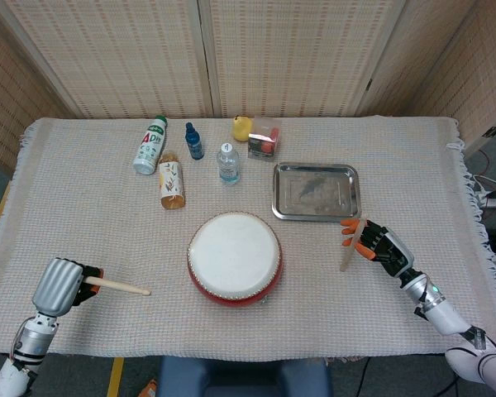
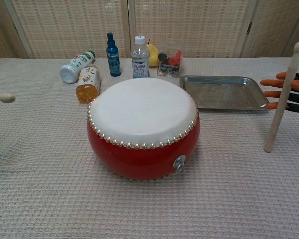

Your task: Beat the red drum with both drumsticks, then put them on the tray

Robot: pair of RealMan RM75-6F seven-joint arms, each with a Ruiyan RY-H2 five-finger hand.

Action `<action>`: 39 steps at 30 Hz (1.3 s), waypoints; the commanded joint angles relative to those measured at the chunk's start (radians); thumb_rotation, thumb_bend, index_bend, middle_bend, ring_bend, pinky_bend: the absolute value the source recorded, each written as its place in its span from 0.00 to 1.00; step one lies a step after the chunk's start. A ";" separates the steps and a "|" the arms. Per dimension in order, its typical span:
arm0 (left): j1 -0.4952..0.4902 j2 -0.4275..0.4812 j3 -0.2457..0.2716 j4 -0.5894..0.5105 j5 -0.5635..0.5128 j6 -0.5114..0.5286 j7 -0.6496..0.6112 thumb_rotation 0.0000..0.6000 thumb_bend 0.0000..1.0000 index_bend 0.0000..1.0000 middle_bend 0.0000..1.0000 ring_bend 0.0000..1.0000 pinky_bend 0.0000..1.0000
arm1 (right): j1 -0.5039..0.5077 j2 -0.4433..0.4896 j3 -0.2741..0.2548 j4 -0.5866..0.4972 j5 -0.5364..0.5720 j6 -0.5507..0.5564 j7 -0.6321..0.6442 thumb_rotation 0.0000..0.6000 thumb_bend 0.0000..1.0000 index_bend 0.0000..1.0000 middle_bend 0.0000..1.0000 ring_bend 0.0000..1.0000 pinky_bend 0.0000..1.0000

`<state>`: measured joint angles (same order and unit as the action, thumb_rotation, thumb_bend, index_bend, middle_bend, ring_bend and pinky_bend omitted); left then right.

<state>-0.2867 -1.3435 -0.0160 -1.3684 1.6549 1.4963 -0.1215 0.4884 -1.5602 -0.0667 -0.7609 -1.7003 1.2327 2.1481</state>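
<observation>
The red drum [image 1: 235, 258] with its white skin [image 2: 142, 109] stands in the middle of the table. My left hand [image 1: 59, 285] grips a wooden drumstick [image 1: 117, 287] at the near left, its tip pointing toward the drum; only that tip [image 2: 2, 97] shows in the chest view. My right hand [image 1: 378, 243] holds the second drumstick [image 2: 284, 97] nearly upright, its lower end close to the cloth, right of the drum and just in front of the metal tray [image 1: 316, 191]. The tray [image 2: 223, 92] holds nothing.
Behind the drum are a lying white bottle [image 1: 150, 145], a lying amber bottle [image 1: 171, 179], a blue bottle [image 1: 194, 141], a water bottle [image 1: 227, 162], a yellow fruit [image 1: 242, 127] and a small clear box [image 1: 264, 137]. A woven cloth covers the table.
</observation>
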 commanded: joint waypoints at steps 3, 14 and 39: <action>0.004 0.004 0.003 -0.005 -0.002 -0.001 0.005 1.00 0.58 1.00 1.00 1.00 1.00 | -0.007 -0.014 -0.021 0.020 -0.004 0.020 -0.001 1.00 0.26 0.48 0.31 0.31 0.42; 0.003 0.005 0.002 -0.014 0.000 -0.005 0.009 1.00 0.58 1.00 1.00 1.00 1.00 | -0.017 -0.031 -0.045 0.032 0.000 0.045 -0.039 1.00 0.26 0.52 0.33 0.33 0.45; 0.002 0.005 0.004 -0.019 0.004 -0.009 0.007 1.00 0.58 1.00 1.00 1.00 1.00 | -0.010 -0.075 -0.095 0.033 0.001 -0.013 -0.167 1.00 0.22 0.66 0.43 0.41 0.50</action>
<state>-0.2843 -1.3381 -0.0117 -1.3870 1.6584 1.4873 -0.1143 0.4772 -1.6327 -0.1606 -0.7276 -1.6995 1.2223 1.9849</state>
